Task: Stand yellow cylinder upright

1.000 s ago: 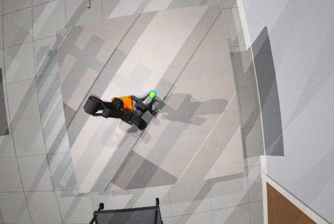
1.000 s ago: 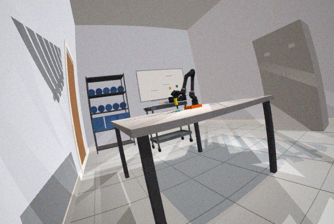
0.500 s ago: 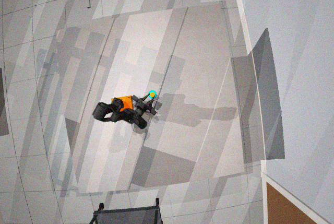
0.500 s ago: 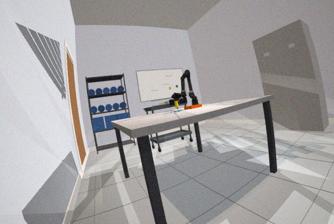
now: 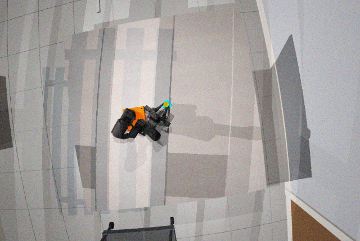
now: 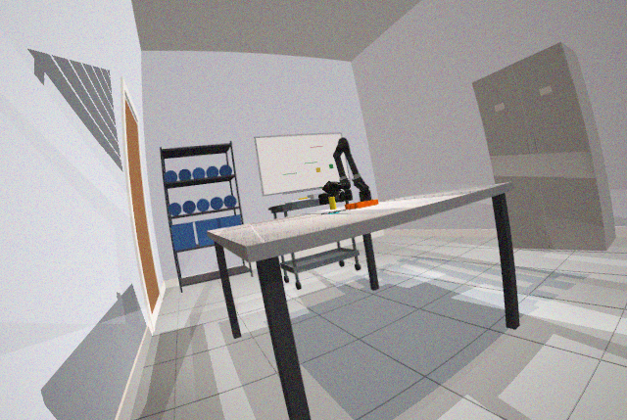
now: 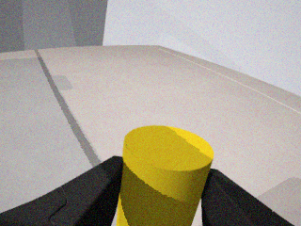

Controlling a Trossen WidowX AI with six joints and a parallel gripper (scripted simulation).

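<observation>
- The claw point(image 5: 166, 105) point(image 6: 332, 198) point(image 7: 164, 173) is closed on the cylinder, one finger on each side, and points out level over the table.
- The yellow cylinder point(image 5: 166, 104) point(image 6: 332, 203) point(image 7: 166, 155) is upright between the fingers, its top showing above them in the wrist view.
- Seen from the top, it is within the cyan circle point(image 5: 170, 106) point(image 6: 333, 212), which shows around it. Its foot is close to the table; whether it touches cannot be told.
- The black arm point(image 5: 118, 129) point(image 6: 339, 155) bends high above its orange base point(image 5: 140, 109) point(image 6: 371, 203), beside the circle.
- Both stand on the table point(image 5: 200, 72) point(image 6: 304, 229).
- Behind the table is a cart point(image 5: 139, 230) point(image 6: 323, 259) with an upper and a lower tray; small items on the upper one are too small to name.
- The black rack point(image 6: 197, 151) holds two rows of five blue round things point(image 6: 198, 172), with blue bins point(image 6: 182, 236) on the shelf below. What the bins contain is hidden.
- The big grey cabinet point(image 6: 547, 137) is shut, its inside hidden.
</observation>
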